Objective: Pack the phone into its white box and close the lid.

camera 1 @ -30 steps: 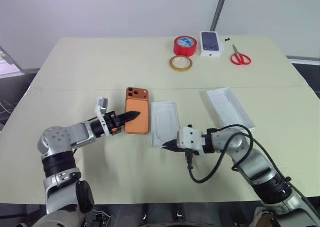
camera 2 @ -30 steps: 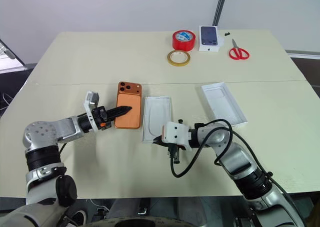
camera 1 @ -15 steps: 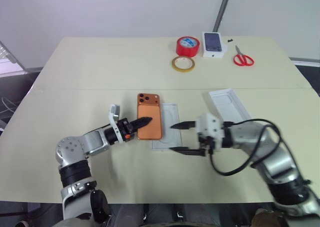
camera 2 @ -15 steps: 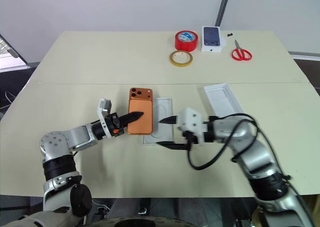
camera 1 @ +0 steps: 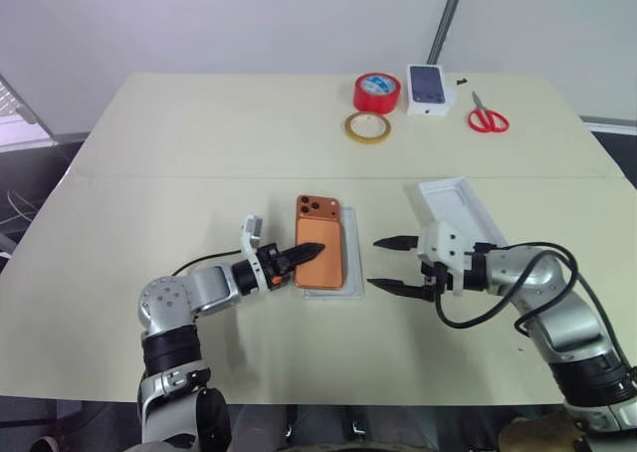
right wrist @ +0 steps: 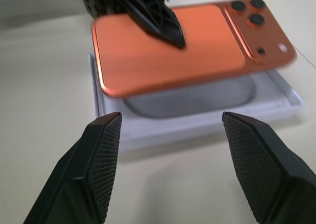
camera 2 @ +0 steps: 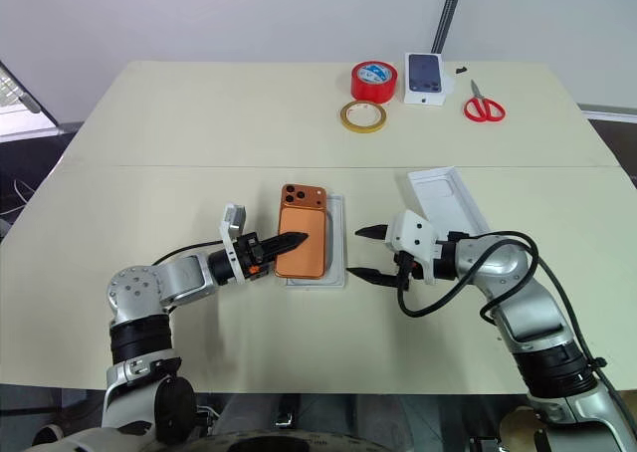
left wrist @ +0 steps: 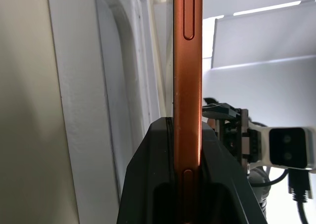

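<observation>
On the pale cream desk (camera 1: pixel 179 163), the left gripper (camera 1: pixel 302 254) reaches in level from the left, its two black fingers clamped on the long edge of the slim orange smartphone (camera 1: pixel 320 255), which shows its back with the cluster of dark camera lenses at the far end. The phone hangs just above a flat white rectangular tray with an oval recess (camera 1: pixel 350 263), covering most of it; in the right wrist view a gap shows between the phone's underside and the tray. Just right of that tray the right gripper (camera 1: pixel 395 264) points toward the phone with its black fingers spread wide and nothing between them, apart from both phone and tray. Behind the right wrist lies a white rectangular tray with taller walls (camera 1: pixel 456 212), open side up, slanted on the desk. At the far edge sit a tan tape ring (camera 1: pixel 367 126), a red tape roll (camera 1: pixel 376 93), a small white box printed with a dark phone (camera 1: pixel 429 87) and red-handled scissors (camera 1: pixel 487 115).
</observation>
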Controlling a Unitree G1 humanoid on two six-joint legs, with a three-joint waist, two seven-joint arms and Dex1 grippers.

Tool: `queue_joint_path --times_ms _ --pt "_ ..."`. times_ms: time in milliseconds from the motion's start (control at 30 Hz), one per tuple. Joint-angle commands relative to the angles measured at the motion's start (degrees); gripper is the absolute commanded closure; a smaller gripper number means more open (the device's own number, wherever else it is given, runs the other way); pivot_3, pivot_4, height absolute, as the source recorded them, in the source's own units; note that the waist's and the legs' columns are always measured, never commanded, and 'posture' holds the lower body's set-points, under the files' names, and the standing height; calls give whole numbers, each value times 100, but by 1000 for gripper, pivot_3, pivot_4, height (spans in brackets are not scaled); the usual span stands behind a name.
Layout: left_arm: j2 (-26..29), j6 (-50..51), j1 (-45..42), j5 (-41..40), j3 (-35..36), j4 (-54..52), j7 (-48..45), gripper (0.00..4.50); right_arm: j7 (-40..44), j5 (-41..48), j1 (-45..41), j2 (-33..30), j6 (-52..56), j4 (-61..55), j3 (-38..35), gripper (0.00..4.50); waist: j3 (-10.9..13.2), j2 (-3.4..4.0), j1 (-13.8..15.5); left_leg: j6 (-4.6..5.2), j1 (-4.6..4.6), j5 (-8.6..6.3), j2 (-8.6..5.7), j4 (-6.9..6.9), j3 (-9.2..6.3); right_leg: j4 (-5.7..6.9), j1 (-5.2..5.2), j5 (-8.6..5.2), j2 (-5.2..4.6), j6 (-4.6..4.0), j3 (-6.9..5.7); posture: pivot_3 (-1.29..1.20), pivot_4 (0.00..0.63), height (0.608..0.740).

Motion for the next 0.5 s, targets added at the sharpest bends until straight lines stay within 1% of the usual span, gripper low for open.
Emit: queue_joint_path --times_ms 33,67,100,167,200,233,333,500 --pt "14 -128 -165 -65 -141 31 -91 3501 -82 -17 -112 15 -110 -102 -43 1047 0 0 -2 0 0 0 0 0 0 0 0 0 0 0 0 0 150 740" --pt "29 -178 -188 -26 -183 68 -97 3171 -95 -16 -121 18 -110 -96 -41 1047 0 0 -3 0 0 0 0 1 0 0 0 0 0 0 0 0 150 740" --pt "60 -209 -198 32 -270 83 -113 2735 -108 -18 -127 20 -109 -90 -37 1047 0 0 -1 0 0 0 0 0 0 0 0 0 0 0 0 0 150 740" --pt "115 -242 -188 83 -434 59 -203 1759 -134 -31 -135 26 -119 -83 -19 1047 0 0 -5 -1 0 1 0 0 0 0 0 0 0 0 0 0 150 740" --pt "118 -237 -191 58 -463 45 -213 1197 -154 -27 -137 40 -115 -84 -11 1047 -1 1 -11 -2 3 1 0 0 0 0 4 0 0 0 0 0 150 740" --pt "143 -222 -197 37 -497 -1 -222 765 -169 -28 -139 49 -113 -85 -4 1047 -1 1 -16 -2 7 1 0 0 0 0 8 0 1 0 0 0 150 740" --pt "221 -107 -225 -106 -440 -102 -216 765 -200 -38 -130 62 -120 -94 7 1047 -2 3 -26 -2 12 1 1 -1 0 1 10 0 3 0 0 0 150 740" --pt "511 43 -153 -327 -397 -425 -285 765 -231 -83 -171 111 -159 -21 50 1047 -2 3 -36 -2 12 1 3 -1 0 1 10 0 4 0 0 0 150 740"
